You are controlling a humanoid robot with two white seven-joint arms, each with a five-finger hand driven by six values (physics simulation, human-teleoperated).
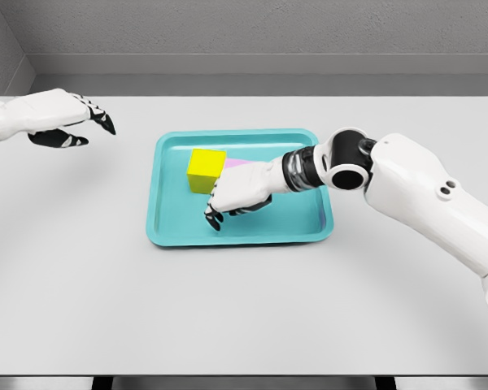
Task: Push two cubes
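A yellow cube (206, 169) sits in the teal tray (175, 233), toward its left-middle. Just right of it a pink cube (237, 163) shows only as a thin sliver, mostly hidden behind my right hand (228, 197). That hand lies inside the tray with its fingers curled downward, its back against the yellow cube's right side and the pink cube; it grasps nothing. My left hand (75, 122) hovers over the table at the far left, well away from the tray, fingers relaxed and holding nothing.
The tray rests mid-table on a light grey tabletop (244, 325). My right forearm and elbow (350, 162) cross over the tray's right rim. A grey wall runs behind the table's far edge.
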